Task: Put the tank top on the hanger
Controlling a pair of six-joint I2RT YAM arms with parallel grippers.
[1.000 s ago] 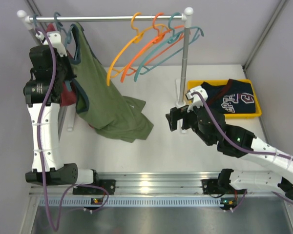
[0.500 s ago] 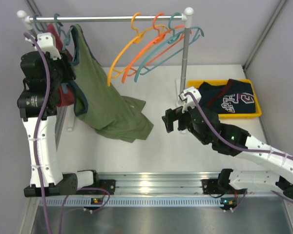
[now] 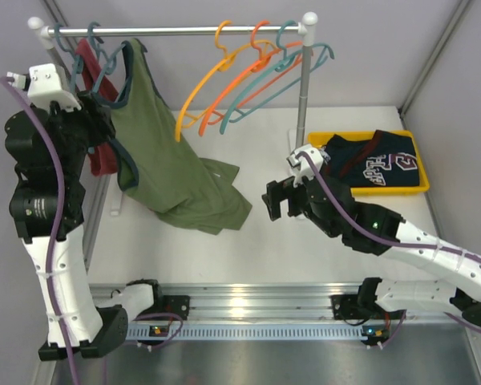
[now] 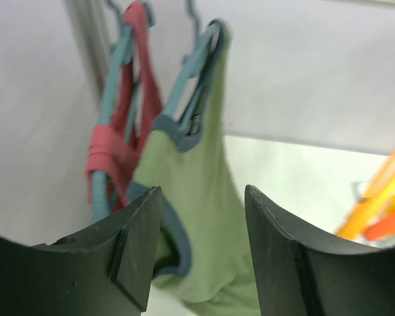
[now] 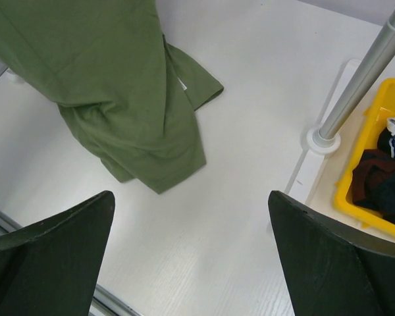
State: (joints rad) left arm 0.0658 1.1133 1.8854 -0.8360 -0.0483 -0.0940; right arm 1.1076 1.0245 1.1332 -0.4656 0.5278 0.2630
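The olive-green tank top [image 3: 164,152] hangs by its straps on the blue-grey hanger [image 4: 196,79], whose hook [image 3: 94,34] is over the rail at the far left. The top's hem lies bunched on the table [image 5: 138,151]. My left gripper [image 3: 94,112] is open just left of the top, at shoulder height. In the left wrist view its gripper [image 4: 203,250] frames the top's teal-trimmed armhole [image 4: 178,230] without touching it. My right gripper [image 3: 274,200] is open over the table, right of the hem, and holds nothing [image 5: 191,257].
A red tank top [image 4: 128,131] hangs on its own hanger just left of the green one. Yellow, orange and teal hangers [image 3: 248,72] hang on the rail's right half. The rack's right pole [image 5: 355,85] stands beside a yellow bin [image 3: 415,191] holding a navy garment [image 3: 381,164].
My left gripper has opened and let go at the top's shoulder, and the left arm has drawn back up and to the left. The right gripper drifted slightly left.
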